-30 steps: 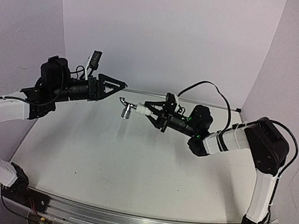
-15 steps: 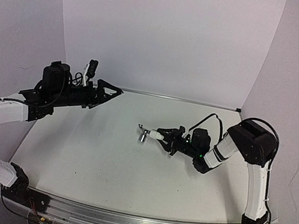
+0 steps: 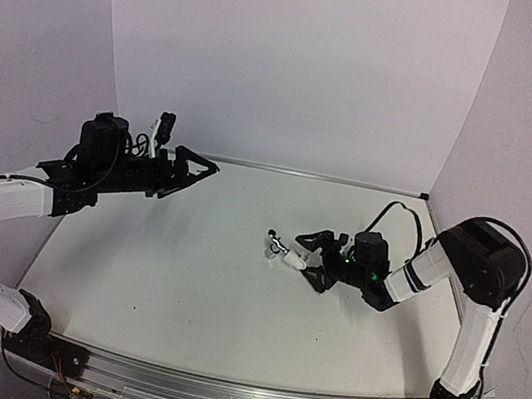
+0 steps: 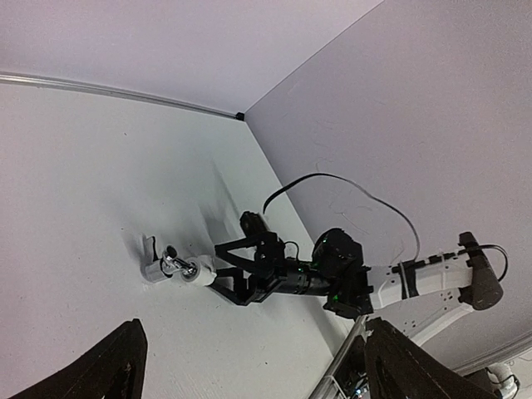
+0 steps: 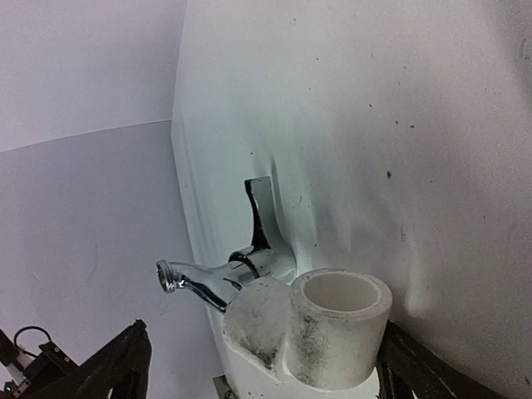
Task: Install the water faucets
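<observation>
The silver water faucet lies on the white table, joined to a small white elbow fitting. In the right wrist view the faucet shows its spout pointing left above the elbow fitting. My right gripper sits low on the table with its jaws spread wide on either side of the elbow; the left finger stands well clear of it. The left wrist view shows the faucet and the right gripper behind it. My left gripper hovers open and empty at the back left, pointing toward the faucet.
The table is bordered by white walls at the back and both sides. The right arm's black cable loops above its wrist. An aluminium rail runs along the near edge.
My right gripper came down from mid-air to the table, moving right and nearer with the faucet and elbow, then opened wide and let go. The left gripper drew back a little.
</observation>
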Robot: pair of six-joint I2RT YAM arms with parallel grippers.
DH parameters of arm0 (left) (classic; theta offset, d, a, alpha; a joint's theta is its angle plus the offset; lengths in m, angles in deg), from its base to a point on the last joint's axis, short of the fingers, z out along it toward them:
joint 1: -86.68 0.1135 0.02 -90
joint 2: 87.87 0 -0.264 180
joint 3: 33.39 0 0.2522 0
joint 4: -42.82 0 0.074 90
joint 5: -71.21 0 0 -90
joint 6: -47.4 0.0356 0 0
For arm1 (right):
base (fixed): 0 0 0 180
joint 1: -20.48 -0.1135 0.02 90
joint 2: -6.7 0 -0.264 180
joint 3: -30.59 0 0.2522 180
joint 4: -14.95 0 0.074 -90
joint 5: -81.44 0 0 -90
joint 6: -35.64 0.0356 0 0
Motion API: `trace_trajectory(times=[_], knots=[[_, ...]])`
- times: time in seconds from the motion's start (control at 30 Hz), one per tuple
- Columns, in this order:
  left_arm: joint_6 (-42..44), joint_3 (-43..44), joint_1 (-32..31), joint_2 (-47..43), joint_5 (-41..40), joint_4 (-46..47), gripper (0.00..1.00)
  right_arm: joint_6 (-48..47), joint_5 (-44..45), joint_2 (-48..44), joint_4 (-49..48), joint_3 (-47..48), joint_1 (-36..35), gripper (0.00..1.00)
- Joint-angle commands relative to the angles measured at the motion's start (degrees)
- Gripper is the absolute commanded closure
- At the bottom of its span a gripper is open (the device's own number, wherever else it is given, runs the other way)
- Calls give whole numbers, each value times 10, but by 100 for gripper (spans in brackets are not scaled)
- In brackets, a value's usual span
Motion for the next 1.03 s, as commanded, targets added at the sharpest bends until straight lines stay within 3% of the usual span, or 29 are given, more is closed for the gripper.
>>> trace_trajectory(times=[0.0,0.2,0.43,0.7,1.0], knots=[[19,22,2,4,-2,3,6,-145,53,-116,213,-16,2,2],[68,42,4,-24,-67,-28,1,-323,126,-288,477,4,1,2],[139,47,4,-117,-271,-63,0,-494,303,-512,665,103,1,2],[205,46,4,-207,-386,-83,0,-612,354,-574,715,222,1,2],[219,55,4,-224,-417,-113,0,-621,357,-616,686,224,2,2]])
